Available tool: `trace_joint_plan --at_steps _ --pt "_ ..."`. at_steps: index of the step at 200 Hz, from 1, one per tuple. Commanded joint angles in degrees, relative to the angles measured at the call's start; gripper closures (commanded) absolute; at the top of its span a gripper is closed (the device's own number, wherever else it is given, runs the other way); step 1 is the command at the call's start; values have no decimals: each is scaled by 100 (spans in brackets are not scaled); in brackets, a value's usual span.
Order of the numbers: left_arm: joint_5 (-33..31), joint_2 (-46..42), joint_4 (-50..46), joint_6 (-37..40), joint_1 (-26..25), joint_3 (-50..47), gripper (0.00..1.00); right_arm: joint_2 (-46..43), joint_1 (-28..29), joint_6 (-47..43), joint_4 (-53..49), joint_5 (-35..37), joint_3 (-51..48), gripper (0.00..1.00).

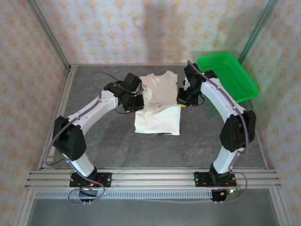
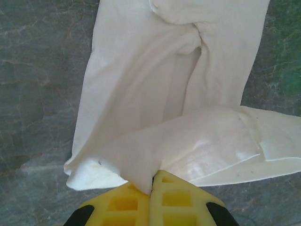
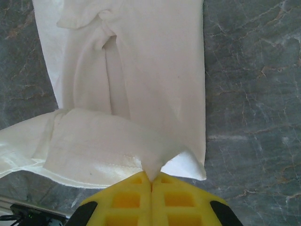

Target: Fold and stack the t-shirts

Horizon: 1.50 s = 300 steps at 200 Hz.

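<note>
Where the aluminium rail [image 1: 150, 175] runs along the near edge of the grey stone-patterned table [image 1: 117, 146], the two arm bases are bolted side by side. The left arm [image 1: 89, 115] and right arm [image 1: 225, 106] each bow outward and then lean in toward the middle of the table.

The left gripper [image 1: 135, 102] [image 2: 151, 182] is closed, its yellow fingers [image 2: 181, 200] pressed together on a pinched fold at one side of the white t-shirt [image 1: 157, 120] [image 2: 141, 89]. The right gripper [image 1: 183, 100] [image 3: 151, 181] is likewise clamped tight on a peak of the same cloth [image 3: 150, 70] at the opposite side.

The t-shirt lies between the two grippers, at the middle of the table and somewhat toward its far edge. Its nearer part rests flat as a rough rectangle. Its farther part is rumpled, with the sleeves spread toward the far edge. In both wrist views, a doubled flap of cloth rises from the gripped point and overlies the layer beneath.

At the far right corner a green plastic basket [image 1: 244, 82] sits tilted against the corner post. Its latticed floor and walls are in plain sight, and it stands well apart from the t-shirt. Patterned walls [image 1: 141, 28] enclose the table on three sides.
</note>
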Motion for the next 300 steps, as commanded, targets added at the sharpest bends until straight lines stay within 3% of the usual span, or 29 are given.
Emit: trace_joint_plan --at_steps 1,145,256,276,283,300 --pt "74 207 -50 292 125 271 100 220 -36 -94 0 103 258 100" --pt "348 1872 -18 984 655 1355 100 1610 -275 -99 268 200 917 100" --pt "547 2705 24 1036 855 2031 100 2587 -449 93 379 103 1626 97" --pt "558 2776 52 948 887 2201 91 2807 -485 138 310 50 1995 81" --pt "565 2769 79 903 907 2248 84 2851 -499 160 316 61 2114 74" --pt "524 2692 63 771 984 2371 61 2922 -587 282 379 -25 2359 66"
